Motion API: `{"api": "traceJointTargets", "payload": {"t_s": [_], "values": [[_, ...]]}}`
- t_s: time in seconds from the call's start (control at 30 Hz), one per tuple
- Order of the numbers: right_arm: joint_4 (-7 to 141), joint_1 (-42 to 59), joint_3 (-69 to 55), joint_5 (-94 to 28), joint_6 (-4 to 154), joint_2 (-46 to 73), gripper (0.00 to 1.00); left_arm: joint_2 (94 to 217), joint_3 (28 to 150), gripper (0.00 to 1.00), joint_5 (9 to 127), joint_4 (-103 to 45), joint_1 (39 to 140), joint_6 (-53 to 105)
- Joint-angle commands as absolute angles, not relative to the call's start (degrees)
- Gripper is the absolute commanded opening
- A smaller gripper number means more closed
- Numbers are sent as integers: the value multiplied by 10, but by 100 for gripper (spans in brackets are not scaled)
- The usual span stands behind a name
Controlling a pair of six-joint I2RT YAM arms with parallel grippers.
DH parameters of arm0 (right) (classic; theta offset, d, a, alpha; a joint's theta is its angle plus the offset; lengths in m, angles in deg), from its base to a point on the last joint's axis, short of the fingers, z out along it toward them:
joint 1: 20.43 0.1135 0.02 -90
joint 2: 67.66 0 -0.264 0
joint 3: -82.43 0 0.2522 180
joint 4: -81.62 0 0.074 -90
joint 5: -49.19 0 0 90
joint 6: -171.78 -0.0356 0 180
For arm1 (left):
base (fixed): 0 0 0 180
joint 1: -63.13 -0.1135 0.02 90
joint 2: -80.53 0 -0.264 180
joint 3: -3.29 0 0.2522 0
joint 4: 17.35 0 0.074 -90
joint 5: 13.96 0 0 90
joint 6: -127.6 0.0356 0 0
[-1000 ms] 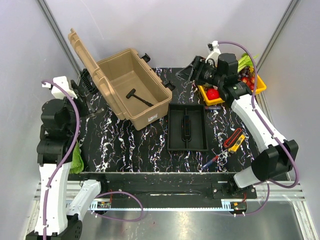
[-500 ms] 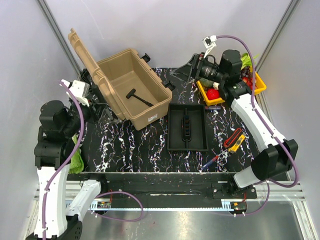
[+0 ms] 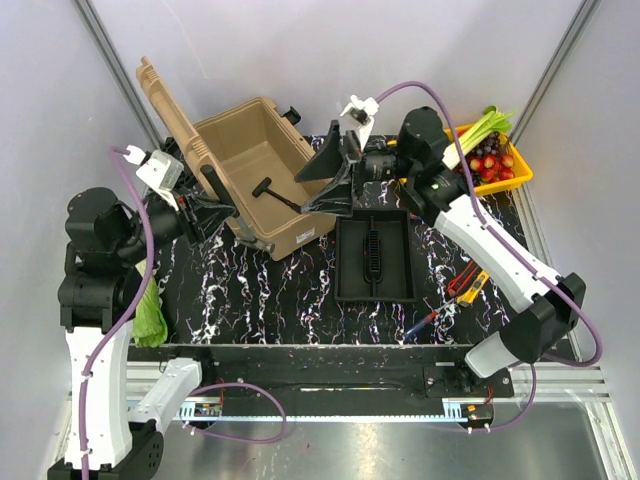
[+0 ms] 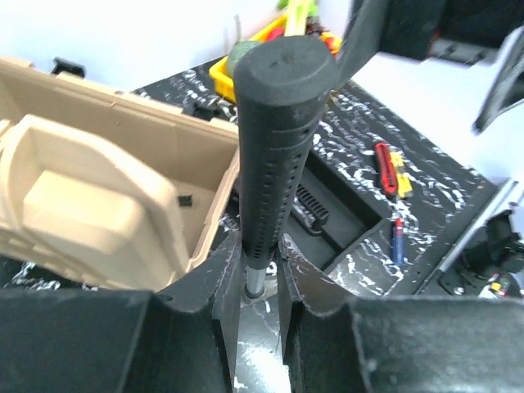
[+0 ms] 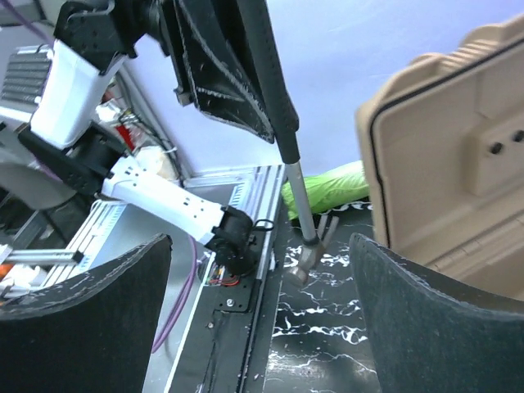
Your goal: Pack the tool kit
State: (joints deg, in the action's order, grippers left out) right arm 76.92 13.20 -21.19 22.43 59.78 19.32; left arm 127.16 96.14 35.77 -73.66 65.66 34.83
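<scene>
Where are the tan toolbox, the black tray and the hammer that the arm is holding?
tan toolbox (image 3: 245, 160), top view, inside floor.
black tray (image 3: 395, 262), top view, bare floor right of its centre rib.
hammer (image 4: 274, 147), left wrist view, black grip.

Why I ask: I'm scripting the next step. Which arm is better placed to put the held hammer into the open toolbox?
Left. The left pincer is shut on the hammer, beside the open toolbox. The right pincer is open and empty near the box, so it would likely need a handover first.
</scene>
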Motion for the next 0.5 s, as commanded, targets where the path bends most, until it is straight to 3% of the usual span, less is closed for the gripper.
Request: {"api": "traceJointTargets", "payload": {"t_s": [0.0, 0.47], "values": [[783, 165, -241, 269, 635, 210, 94, 1270, 1012, 0, 260, -636, 657, 293], [865, 218, -336, 284, 590, 309, 87, 1322, 1018, 0, 164, -396, 657, 143]]}}
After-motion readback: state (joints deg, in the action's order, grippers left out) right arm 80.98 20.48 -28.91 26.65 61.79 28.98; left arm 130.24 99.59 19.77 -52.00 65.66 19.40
